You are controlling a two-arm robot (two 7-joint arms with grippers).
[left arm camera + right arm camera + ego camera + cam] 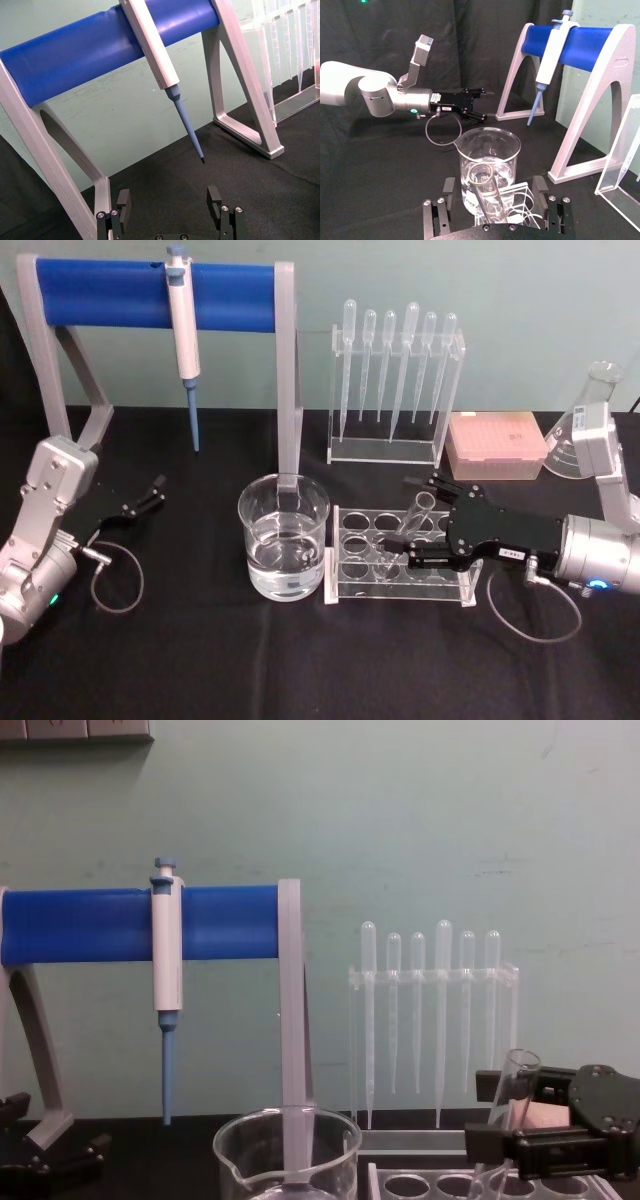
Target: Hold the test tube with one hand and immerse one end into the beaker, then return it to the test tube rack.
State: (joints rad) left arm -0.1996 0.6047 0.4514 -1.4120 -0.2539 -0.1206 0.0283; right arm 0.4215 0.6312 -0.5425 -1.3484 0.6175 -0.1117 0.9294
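Observation:
The test tube (415, 518) leans in the clear rack (400, 578), its flared rim up and tilted back. My right gripper (412, 522) is open, one finger on each side of the tube; the right wrist view shows the tube (487, 192) between the spread fingers (538, 186), with gaps on both sides. The beaker (284, 540), part full of clear liquid, stands just left of the rack and shows beyond the tube (487, 160). In the chest view the tube (512, 1095) rises by the right gripper (482, 1112). My left gripper (152, 492) rests open at the far left.
A blue-barred stand (160, 295) holding a pipettor (183, 330) stands behind the beaker. A clear rack of plastic pipettes (395, 380), a pink tip box (495, 445) and a glass flask (590, 420) line the back right. Black cloth covers the table's front.

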